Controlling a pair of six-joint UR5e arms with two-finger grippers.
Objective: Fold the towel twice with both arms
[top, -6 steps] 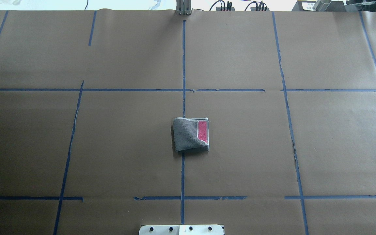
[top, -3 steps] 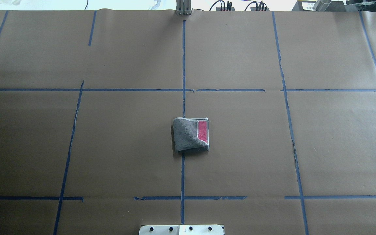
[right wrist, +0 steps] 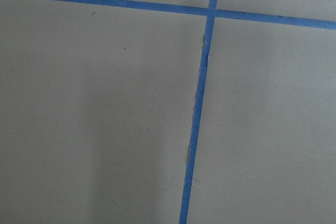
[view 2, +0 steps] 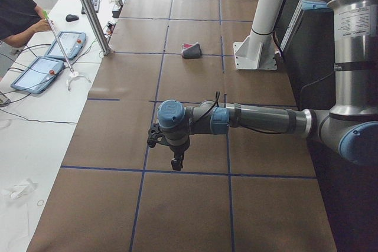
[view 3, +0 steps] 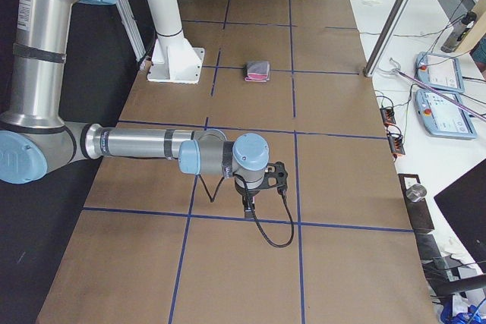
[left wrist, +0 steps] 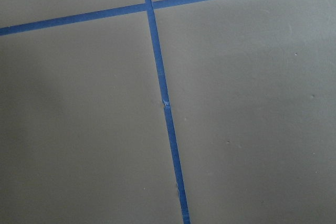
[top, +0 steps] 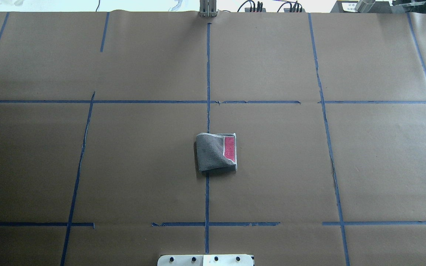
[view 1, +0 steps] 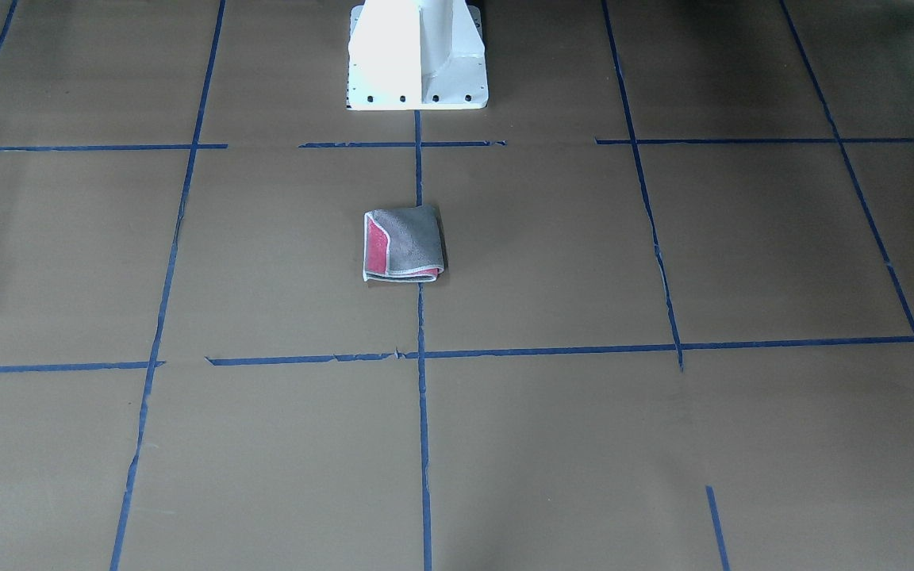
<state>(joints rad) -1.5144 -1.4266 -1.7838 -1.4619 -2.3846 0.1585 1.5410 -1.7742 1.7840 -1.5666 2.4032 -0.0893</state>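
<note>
Two arms reach out low over the surface (top: 124, 166), one near each end, and the towel (top: 216, 152) lies between them. It sits in the middle, about midway between the robot's edge and the far edge, well out from the white base (view 1: 417, 55) and on a line of blue tape (top: 207, 195). The left gripper (view 2: 175, 160) points down near the left end. The right gripper (view 3: 249, 206) points down near the right end. Both are well apart from the towel, and neither looks nearer. I cannot tell if either gripper is wide or narrow, but nothing hangs from them. The towel is a small, almost square bundle, so it has no long side. Grey is on top, with a pink strip along its right side. It looks folded both ways already.
</note>
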